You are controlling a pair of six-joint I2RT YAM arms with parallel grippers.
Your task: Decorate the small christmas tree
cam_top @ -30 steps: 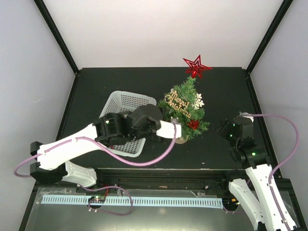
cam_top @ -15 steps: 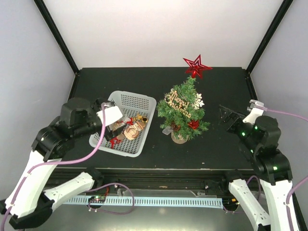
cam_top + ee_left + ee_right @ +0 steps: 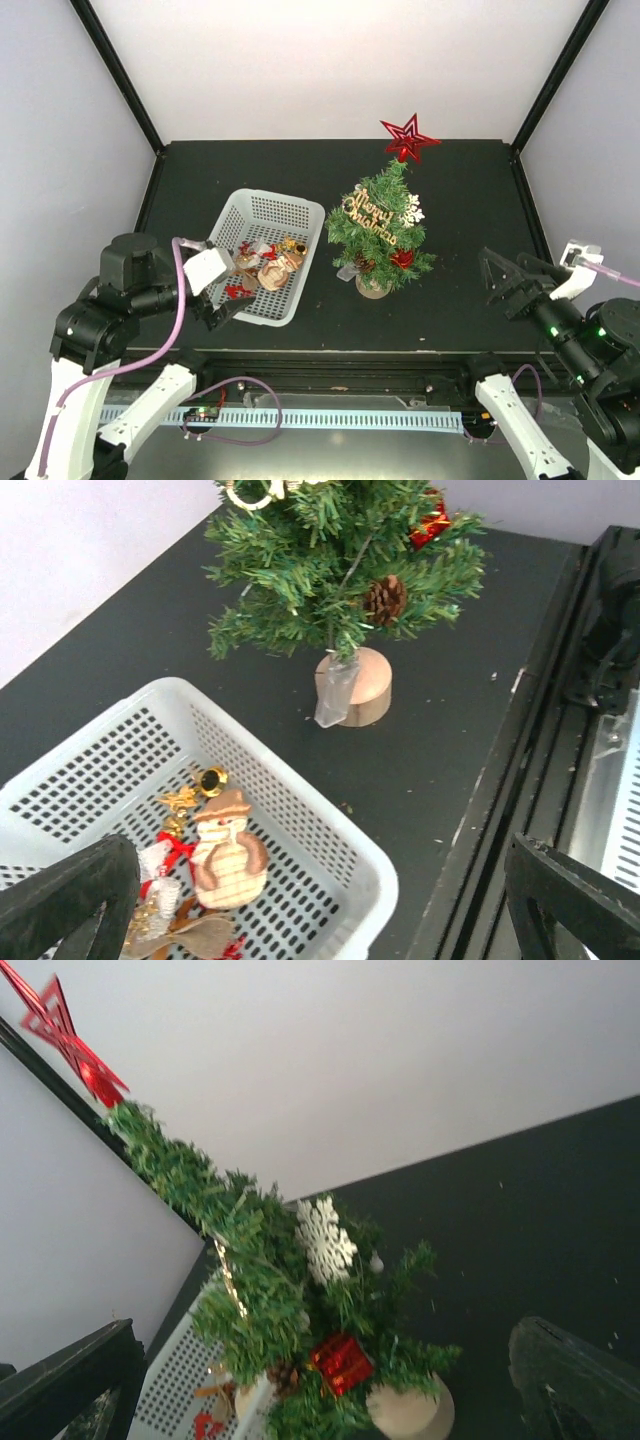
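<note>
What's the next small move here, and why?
Probably lower the left gripper into the basket and onto the snowman. The gripper is open and empty, and it hovers by the basket's near corner, closer than the right gripper. Ornaments lie in the basket, not yet on the tree.

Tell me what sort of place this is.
Probably a robot test cell in a lab rather than a home. A black table is boxed in by plain white panels, and only a small christmas tree and a white basket are staged on it.
</note>
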